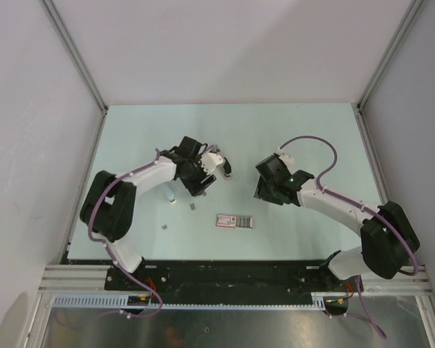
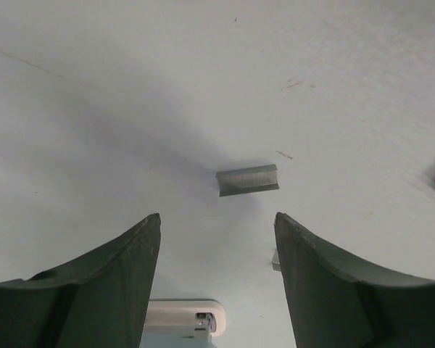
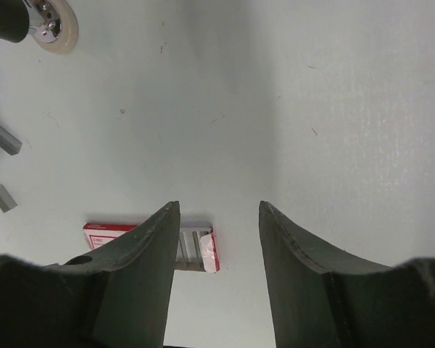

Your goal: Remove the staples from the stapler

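Small grey staples lie loose on the table: one strip [image 1: 193, 206] below my left gripper [image 1: 199, 185], another [image 1: 164, 226] further left. In the left wrist view a strip [image 2: 248, 180] lies just beyond my open left gripper [image 2: 217, 217], and a second bit [image 2: 275, 259] peeks out beside the right finger. A small white and pale blue thing with a metal part, apparently the stapler [image 1: 172, 197], stands beside the left arm and shows between the fingers [image 2: 185, 317]. My right gripper [image 3: 219, 204] is open and empty above the table. Two staples [image 3: 3, 138] show at its far left.
A red and white staple box [image 1: 234, 221] with a silver open end lies between the arms, partly behind my right gripper's left finger [image 3: 101, 233]. Another stapler, a black one [image 1: 223, 167], lies on the table right of the left wrist. Grey walls enclose the table.
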Robot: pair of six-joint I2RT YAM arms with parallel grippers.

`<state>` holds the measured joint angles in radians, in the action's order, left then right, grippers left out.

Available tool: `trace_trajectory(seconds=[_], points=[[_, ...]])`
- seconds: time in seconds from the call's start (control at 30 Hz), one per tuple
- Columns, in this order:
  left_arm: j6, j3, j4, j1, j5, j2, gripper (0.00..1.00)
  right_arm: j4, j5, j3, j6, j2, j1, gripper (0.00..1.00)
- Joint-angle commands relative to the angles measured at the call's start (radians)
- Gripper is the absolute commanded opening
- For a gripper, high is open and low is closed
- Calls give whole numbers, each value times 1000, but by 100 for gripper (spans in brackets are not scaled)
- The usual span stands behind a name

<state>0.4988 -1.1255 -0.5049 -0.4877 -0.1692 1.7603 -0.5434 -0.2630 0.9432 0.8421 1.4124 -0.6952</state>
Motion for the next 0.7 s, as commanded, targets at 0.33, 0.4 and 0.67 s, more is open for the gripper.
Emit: trace_trajectory(seconds=[0.33,0.4,0.67], points=[[596,111,-4,2,-250,-212,79,18,-13,42,-64,-41,44,52],[666,101,-7,1,-252,-193,80,14,-10,42,-70,-55,59,52],[805,41,-12,-14,-242,-83,81,14,24,42,-86,-84,102,52]])
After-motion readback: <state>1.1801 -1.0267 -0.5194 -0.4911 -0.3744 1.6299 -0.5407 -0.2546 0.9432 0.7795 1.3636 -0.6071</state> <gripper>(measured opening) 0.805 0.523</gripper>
